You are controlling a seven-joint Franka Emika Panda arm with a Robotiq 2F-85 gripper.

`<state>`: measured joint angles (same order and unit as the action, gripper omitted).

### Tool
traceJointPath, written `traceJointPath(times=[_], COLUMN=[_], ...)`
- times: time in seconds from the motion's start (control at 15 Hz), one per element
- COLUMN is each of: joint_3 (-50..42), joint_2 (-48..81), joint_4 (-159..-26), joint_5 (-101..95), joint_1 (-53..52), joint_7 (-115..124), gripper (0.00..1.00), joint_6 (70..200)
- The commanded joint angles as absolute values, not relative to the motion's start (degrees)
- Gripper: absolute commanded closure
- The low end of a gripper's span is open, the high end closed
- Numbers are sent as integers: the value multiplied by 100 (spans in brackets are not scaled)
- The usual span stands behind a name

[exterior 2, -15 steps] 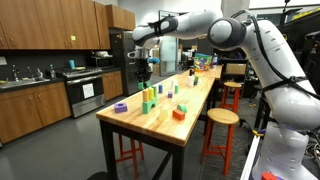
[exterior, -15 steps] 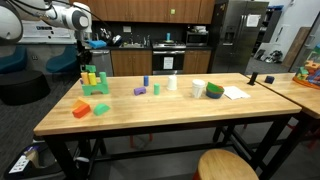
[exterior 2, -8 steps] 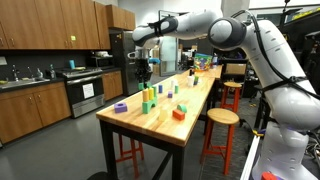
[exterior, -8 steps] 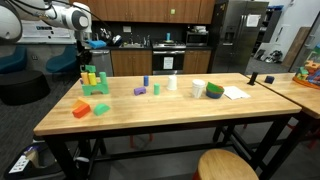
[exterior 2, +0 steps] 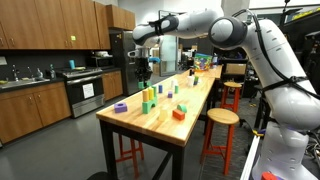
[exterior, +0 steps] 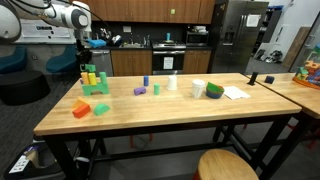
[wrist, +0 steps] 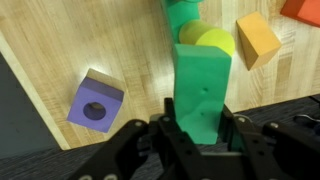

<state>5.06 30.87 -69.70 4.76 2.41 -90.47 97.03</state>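
In the wrist view my gripper (wrist: 200,128) is shut on a tall green block (wrist: 203,85), both fingers pressed against its sides. Past the block lie a yellow round piece (wrist: 215,41), another green piece (wrist: 181,14), an orange cube (wrist: 257,40) and a purple block with a hole (wrist: 96,101). In both exterior views the gripper (exterior: 85,62) (exterior 2: 143,72) hangs above the stack of green and yellow blocks (exterior: 93,81) (exterior 2: 149,99) at one end of the wooden table (exterior: 170,110).
On the table are an orange block (exterior: 81,109), a green piece (exterior: 101,109), a purple piece (exterior: 140,91), small blocks (exterior: 156,88), white cups (exterior: 198,88), a green bowl (exterior: 215,90) and paper (exterior: 235,92). A stool (exterior: 228,165) stands at the front.
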Motion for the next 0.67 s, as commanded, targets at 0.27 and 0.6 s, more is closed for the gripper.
traceJointPath(times=[0.27,0.6], joint_3=[565,537], joint_2=[2878,2880], joint_4=[-7213,-7235], joint_5=[491,478], joint_1=[312,313], joint_7=[-9278,-9321], gripper=[84,84], joint_6=[9712,9705])
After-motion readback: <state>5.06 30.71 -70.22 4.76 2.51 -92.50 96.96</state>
